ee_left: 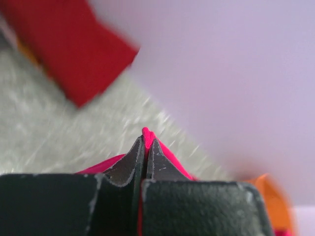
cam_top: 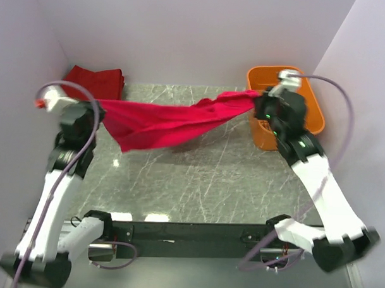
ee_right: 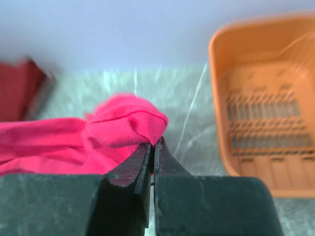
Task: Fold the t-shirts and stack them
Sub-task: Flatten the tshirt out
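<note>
Hanging stretched above the marble counter [cam_top: 210, 182], the crimson t-shirt [cam_top: 161, 121] spans both arms, the left pincer [ee_left: 146, 142] and right pincer [ee_right: 153, 145] each clenched on one end. Darker red t-shirts [cam_top: 96, 80] lie far-left, and an orange basket [cam_top: 312, 110] stands far-right.

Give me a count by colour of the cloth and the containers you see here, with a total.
Bright crimson: 1, the crimson t-shirt, stretched out.
Dark red: 1, the dark red pile at the back left; how many shirts are in it cannot be told.
Orange: 1, the orange basket at the back right.
Total: 3
</note>
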